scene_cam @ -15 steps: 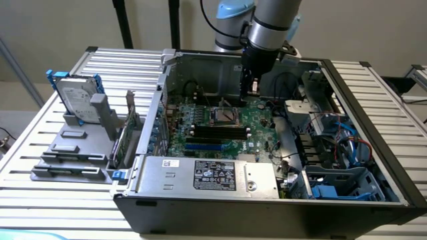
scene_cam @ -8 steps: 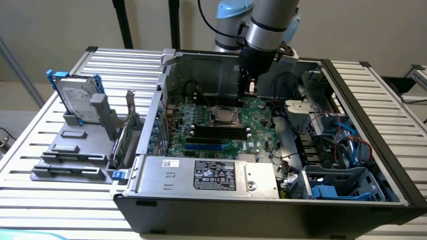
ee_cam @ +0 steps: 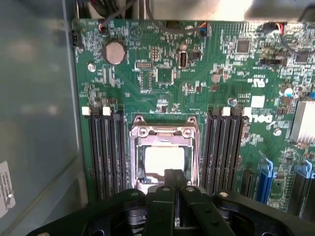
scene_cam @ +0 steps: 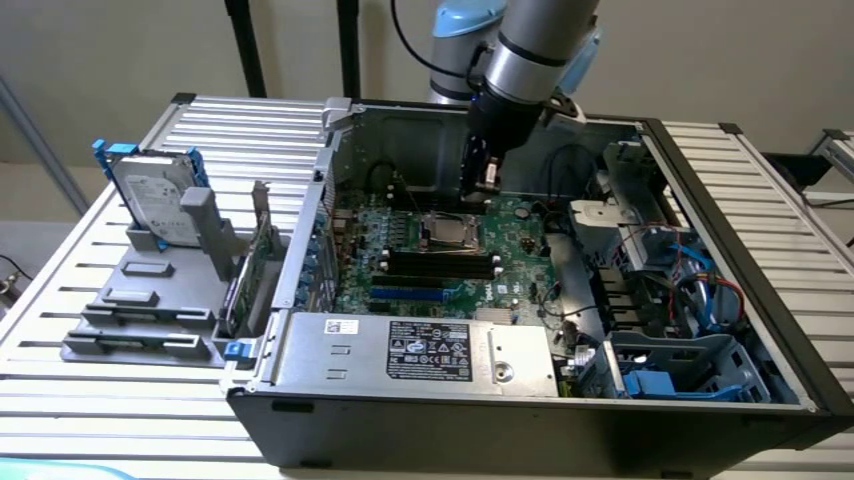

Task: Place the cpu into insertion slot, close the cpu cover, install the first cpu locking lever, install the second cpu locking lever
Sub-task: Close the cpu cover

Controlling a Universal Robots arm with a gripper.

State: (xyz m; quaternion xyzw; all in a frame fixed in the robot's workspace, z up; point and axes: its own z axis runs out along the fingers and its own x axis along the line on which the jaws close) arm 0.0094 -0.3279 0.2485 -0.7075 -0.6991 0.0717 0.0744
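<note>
Single silver-grey robot arm (scene_cam: 531, 50) with a pale blue joint angling steeply down from above, black wrist section beneath it, gripper (scene_cam: 481, 188) pointing downward, two slim black fingers (ee_cam: 169, 181) pressed together side by side

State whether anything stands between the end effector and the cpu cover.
Nothing visible does. The shut end effector hangs just above the cpu cover, whose frame surrounds the cpu.

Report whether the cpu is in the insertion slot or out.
In: the cpu sits flat inside the insertion slot, bright top face up.
</note>
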